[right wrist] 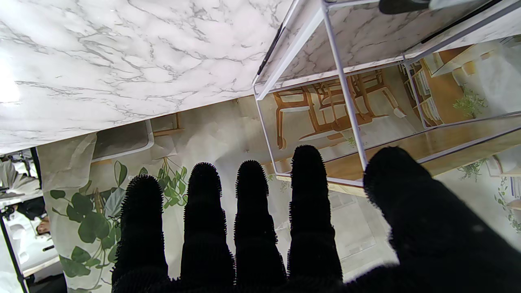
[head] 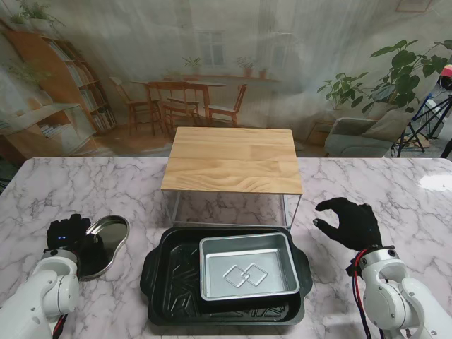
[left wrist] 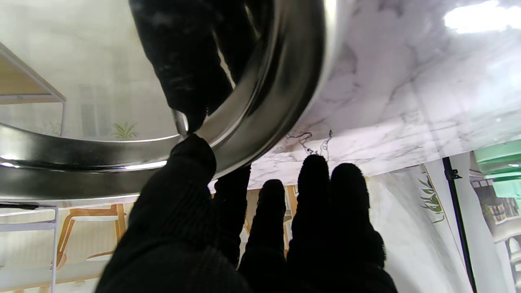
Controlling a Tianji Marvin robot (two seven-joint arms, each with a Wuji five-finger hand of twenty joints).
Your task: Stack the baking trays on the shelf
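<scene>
A wide black baking tray [head: 169,279] lies on the marble table in front of the shelf, with a smaller silver tray [head: 247,268] resting inside it. The shelf [head: 233,159] has a pale wooden top on a white wire frame [right wrist: 344,85], and nothing lies on it. A kidney-shaped steel dish [head: 109,240] sits at the left. My left hand [head: 70,236] grips its rim [left wrist: 276,81], the thumb [left wrist: 183,183] on the edge and the index finger tucked behind it. My right hand [head: 349,222] hovers open, fingers spread [right wrist: 252,211], just right of the black tray and the shelf's right leg.
The marble table [head: 395,191] stretches out on both sides of the shelf. A printed backdrop of a room stands behind its far edge. A tripod [head: 427,116] stands at the far right beyond the table.
</scene>
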